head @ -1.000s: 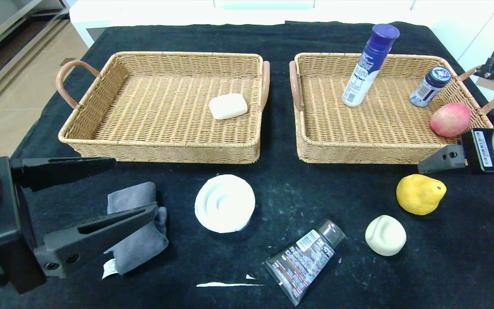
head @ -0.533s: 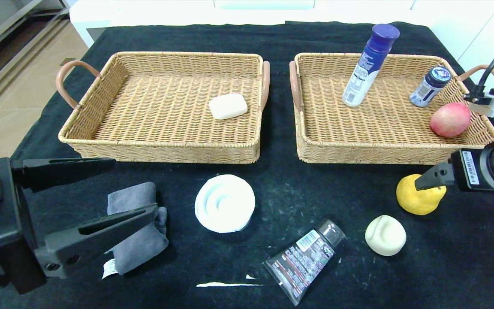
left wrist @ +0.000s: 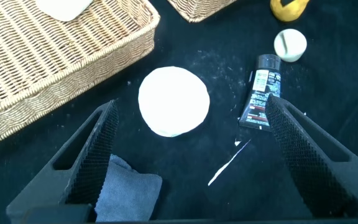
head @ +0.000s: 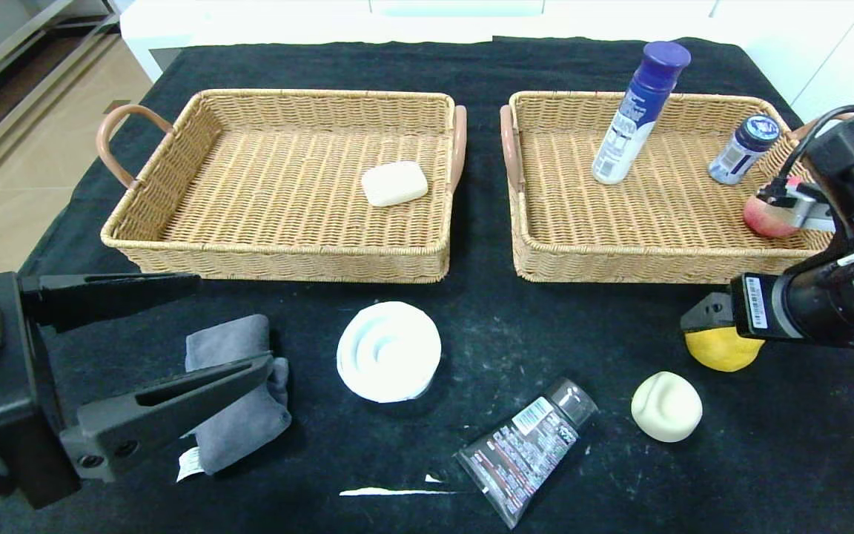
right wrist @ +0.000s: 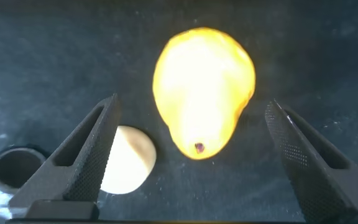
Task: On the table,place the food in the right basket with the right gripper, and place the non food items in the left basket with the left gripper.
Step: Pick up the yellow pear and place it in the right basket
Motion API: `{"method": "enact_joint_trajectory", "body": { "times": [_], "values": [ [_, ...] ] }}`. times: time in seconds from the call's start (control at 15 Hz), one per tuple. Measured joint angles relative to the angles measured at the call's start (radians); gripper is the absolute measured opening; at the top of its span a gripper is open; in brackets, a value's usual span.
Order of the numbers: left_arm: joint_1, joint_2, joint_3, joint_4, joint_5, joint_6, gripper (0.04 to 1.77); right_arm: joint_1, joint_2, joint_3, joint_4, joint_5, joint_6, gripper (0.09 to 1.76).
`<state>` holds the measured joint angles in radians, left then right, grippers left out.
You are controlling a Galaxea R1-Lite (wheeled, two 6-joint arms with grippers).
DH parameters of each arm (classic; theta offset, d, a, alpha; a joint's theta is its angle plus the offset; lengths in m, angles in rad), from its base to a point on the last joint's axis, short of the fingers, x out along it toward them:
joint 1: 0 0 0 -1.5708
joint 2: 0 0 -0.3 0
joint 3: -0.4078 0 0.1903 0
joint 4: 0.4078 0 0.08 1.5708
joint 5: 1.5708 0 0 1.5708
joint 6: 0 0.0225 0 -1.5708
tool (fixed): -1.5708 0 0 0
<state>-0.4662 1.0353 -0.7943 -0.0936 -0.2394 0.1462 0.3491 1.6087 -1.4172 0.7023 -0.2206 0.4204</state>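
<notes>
My right gripper (head: 697,319) is open and hovers over the yellow pear (head: 720,352) on the black table; in the right wrist view the pear (right wrist: 204,90) lies between the spread fingers (right wrist: 86,155), apart from them. The cream bun (head: 666,406) lies just in front. The white bottle with blue cap (head: 634,111) stands in the right basket (head: 649,263). My left gripper (head: 234,322) is open and empty above the grey cloth (head: 238,393). The white roll (head: 388,351) and black tube (head: 527,449) lie mid-table. The left basket (head: 271,256) holds a soap bar (head: 394,183).
The right basket also holds a small dark-capped bottle (head: 743,148) and a red fruit (head: 764,215), partly hidden by my right arm. A white streak (head: 390,491) marks the cloth near the front edge. The two baskets' handles nearly meet at mid-table.
My right gripper has moved down and leftward from the right basket's front corner to over the pear, now covering its top. The left arm has not moved.
</notes>
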Motion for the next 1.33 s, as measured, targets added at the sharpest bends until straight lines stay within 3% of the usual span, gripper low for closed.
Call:
{"method": "enact_joint_trajectory", "body": {
  "times": [1.0,1.2,1.33],
  "values": [
    [0.000,0.001,0.004,-0.003,0.000,0.000,1.72,-0.016,0.066,0.011,-0.036,-0.002,0.039,1.71],
    [0.000,0.000,0.004,-0.003,0.000,0.001,1.72,-0.015,0.068,0.016,-0.036,0.000,0.039,1.25],
    [0.000,0.000,0.004,-0.003,0.000,0.001,1.72,-0.015,0.068,0.018,-0.036,0.000,0.039,1.16]
  ]
}}
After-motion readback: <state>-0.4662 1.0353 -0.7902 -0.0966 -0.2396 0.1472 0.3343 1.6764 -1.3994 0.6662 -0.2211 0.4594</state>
